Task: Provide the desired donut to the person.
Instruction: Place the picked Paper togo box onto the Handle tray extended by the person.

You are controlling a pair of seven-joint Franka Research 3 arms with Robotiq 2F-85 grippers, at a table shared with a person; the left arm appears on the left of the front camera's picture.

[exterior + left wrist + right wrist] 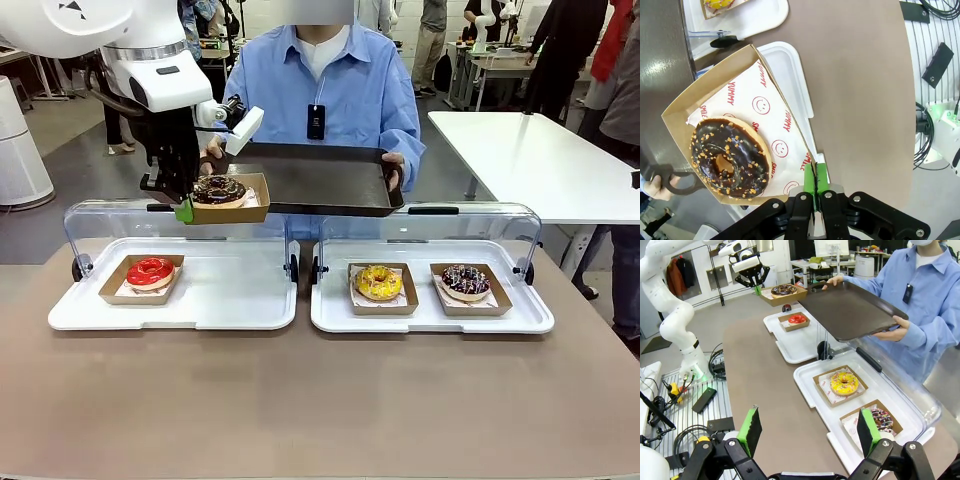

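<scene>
Box (252, 207) with the chocolate donut (218, 189) is pinched by one rim in the left hand (184, 208), at the corner of the serving tray (320, 180) held by the person (360, 95); right hand (809, 431) is spread open. Could be tipped if released early.

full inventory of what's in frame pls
chocolate donut box: 1, brown card, raised at serving tray's edge
red donut: 1, red, left display tray
yellow donut: 1, yellow, right display tray
sprinkled donut: 1, dark, right display tray
display trays: 2, white, on table, lids open
serving tray: 1, dark brown, person holds it
table: 1, brown
person: 1, blue shirt, far side
left hand: shut on chocolate donut box
right hand: open, empty
</scene>
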